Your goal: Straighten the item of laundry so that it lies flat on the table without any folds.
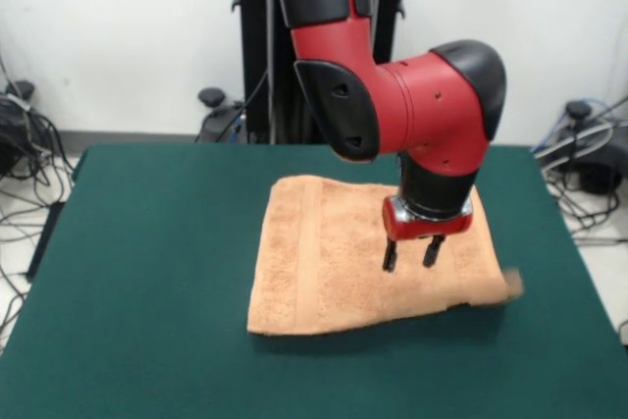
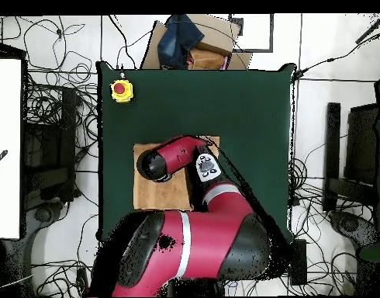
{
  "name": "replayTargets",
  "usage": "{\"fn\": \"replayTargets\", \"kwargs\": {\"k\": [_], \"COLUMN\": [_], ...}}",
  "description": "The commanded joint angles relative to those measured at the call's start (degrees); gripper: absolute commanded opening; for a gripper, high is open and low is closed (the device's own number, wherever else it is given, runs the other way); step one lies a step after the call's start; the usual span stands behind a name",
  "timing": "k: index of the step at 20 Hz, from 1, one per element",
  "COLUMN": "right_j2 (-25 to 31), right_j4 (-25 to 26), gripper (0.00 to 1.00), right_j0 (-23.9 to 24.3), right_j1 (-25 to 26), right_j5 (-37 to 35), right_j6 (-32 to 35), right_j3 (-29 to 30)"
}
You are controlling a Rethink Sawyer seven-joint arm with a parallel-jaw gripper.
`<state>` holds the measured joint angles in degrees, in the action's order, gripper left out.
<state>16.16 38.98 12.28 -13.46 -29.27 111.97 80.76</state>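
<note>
Over the dark green felt table (image 1: 147,291), the red-and-black gripper (image 1: 411,253) hangs fully open, empty, above the nearly flat orange-tan terry towel (image 1: 324,262); soft, limp, light, best pinched at a corner.

The towel (image 1: 334,262) lies on the green table (image 1: 137,272), a band stripe running near its left edge. Its right corner sticks out loosely. The gripper (image 1: 411,254) hangs over the towel's right half, its two fingers (image 1: 391,254) apart and pointing down.
</note>
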Motion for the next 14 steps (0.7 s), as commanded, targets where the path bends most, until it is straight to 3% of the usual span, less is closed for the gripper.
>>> {"fn": "replayTargets", "kwargs": {"k": [1, 14], "right_j2": [4.3, 4.6], "right_j4": [-1.5, 0.0], "gripper": [1.00, 1.00], "right_j0": [0.4, 1.1], "right_j1": [0.0, 1.0], "right_j5": [-5.7, -3.5], "right_j6": [-6.5, -7.7], "right_j3": [-4.0, -4.2]}}
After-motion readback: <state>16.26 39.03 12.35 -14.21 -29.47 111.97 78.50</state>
